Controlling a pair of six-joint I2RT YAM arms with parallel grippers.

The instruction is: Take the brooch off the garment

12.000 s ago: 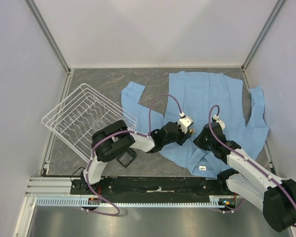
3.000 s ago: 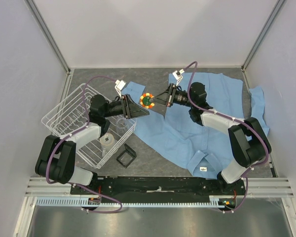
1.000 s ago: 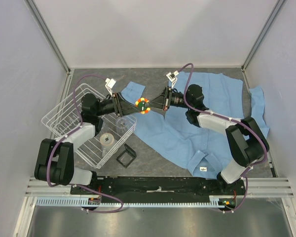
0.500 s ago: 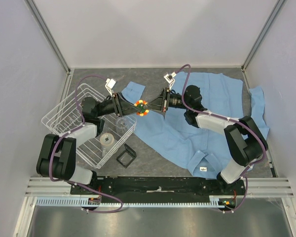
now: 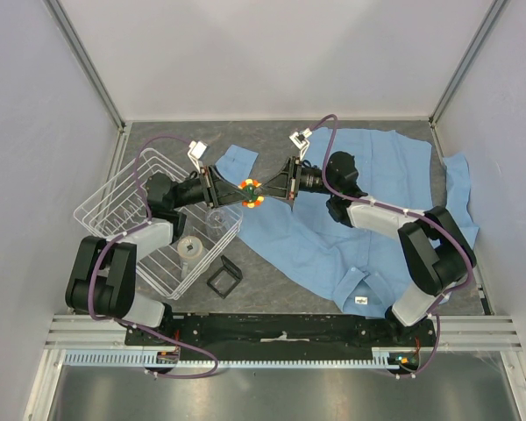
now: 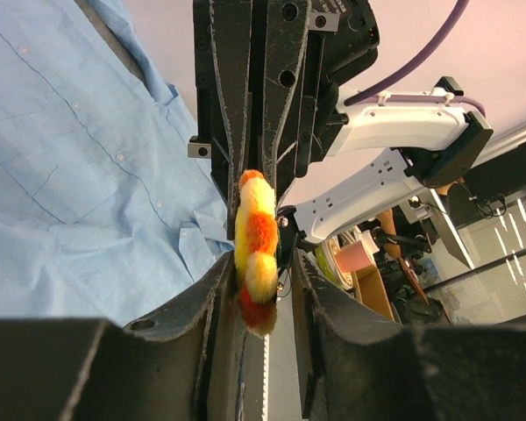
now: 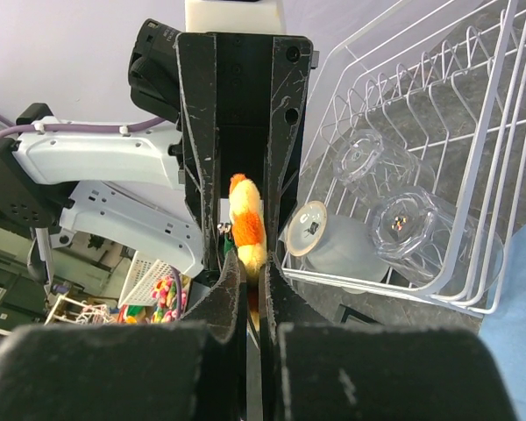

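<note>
So the biggest thing here is the light blue shirt (image 5: pixel 359 202), spread flat over the right half of the grey table (image 5: pixel 158 140) with its white collar label near the front edge. On the left is a white wire dish rack (image 5: pixel 123 206) with a couple of clear glasses (image 7: pixel 401 226) lying in it, and a small black square frame (image 5: pixel 223 279) sits on the table just in front of the rack. Both arms reach in toward the middle, and the left gripper (image 5: pixel 238 190) and right gripper (image 5: pixel 266 189) meet nose to nose up in the air, between the rack and the shirt. Right where they meet is the brooch (image 5: pixel 252 190). It's a little fuzzy flower, with yellow and orange petals around a green centre, and it's completely off the cloth. Both wrist cams see it edge-on. The right gripper is clamped tight on the brooch, pinching it at the very fingertips. The left gripper's jaws are partway in and straddle its two faces. One finger (image 6: pixel 219 289) looks to be against the fuzz, and I honestly can't tell if the other one is pressing yet.
</note>
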